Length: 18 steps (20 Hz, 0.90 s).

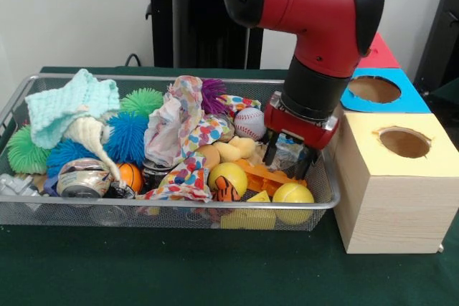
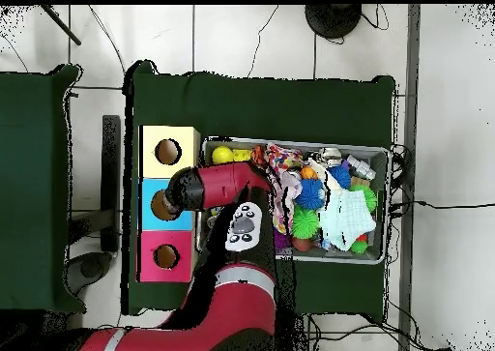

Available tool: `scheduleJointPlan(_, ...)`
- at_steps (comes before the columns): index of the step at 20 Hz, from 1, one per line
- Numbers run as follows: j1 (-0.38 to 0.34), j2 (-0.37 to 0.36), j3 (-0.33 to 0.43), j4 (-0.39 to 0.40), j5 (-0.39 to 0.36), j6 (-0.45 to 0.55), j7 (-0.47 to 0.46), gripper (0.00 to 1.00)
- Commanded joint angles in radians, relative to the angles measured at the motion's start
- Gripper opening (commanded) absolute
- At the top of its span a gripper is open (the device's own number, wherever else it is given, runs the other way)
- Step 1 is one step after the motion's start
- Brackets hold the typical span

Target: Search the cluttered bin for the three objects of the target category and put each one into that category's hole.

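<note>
A wire mesh bin (image 1: 326,195) (image 2: 388,173) holds a jumble of toys, cloths and cans. My gripper (image 1: 290,155) is lowered into its right end, straddling a pale crumpled thing (image 1: 289,150); whether it grips it is unclear. Around it lie a baseball (image 1: 249,122), two yellow balls (image 1: 228,175) (image 1: 292,193) and an orange plastic toy (image 1: 262,175). Beside the bin stand three boxes with round holes: yellow-topped (image 1: 404,142) (image 2: 167,151), blue (image 1: 374,89) (image 2: 155,204) and red (image 1: 379,51) (image 2: 166,256). In the overhead view the arm (image 2: 218,185) hides the gripper.
Further left in the bin are a patterned cloth (image 1: 183,127), a teal knitted cloth (image 1: 72,105), blue (image 1: 128,136), green (image 1: 142,100) and purple (image 1: 213,93) spiky balls, a dented can (image 1: 82,177) and a small orange ball (image 1: 130,175). Green cloth covers the table (image 1: 179,270).
</note>
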Motion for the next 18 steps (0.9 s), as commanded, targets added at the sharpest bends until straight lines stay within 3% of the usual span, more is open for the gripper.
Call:
scheduleJointPlan(1, 0.031, 0.088, 0.013, -0.044, -0.012, 0.304, 0.000, 1.00)
scheduleJointPlan(4, 0.006, 0.092, 0.043, -0.049, -0.012, 0.384, -0.050, 1.00)
scheduleJointPlan(9, 0.013, 0.100, 0.035, -0.063, -0.033, 0.459, -0.039, 1.00)
scheduleJointPlan(18, -0.011, 0.112, 0.055, -0.084, -0.048, 0.440, -0.060, 1.00)
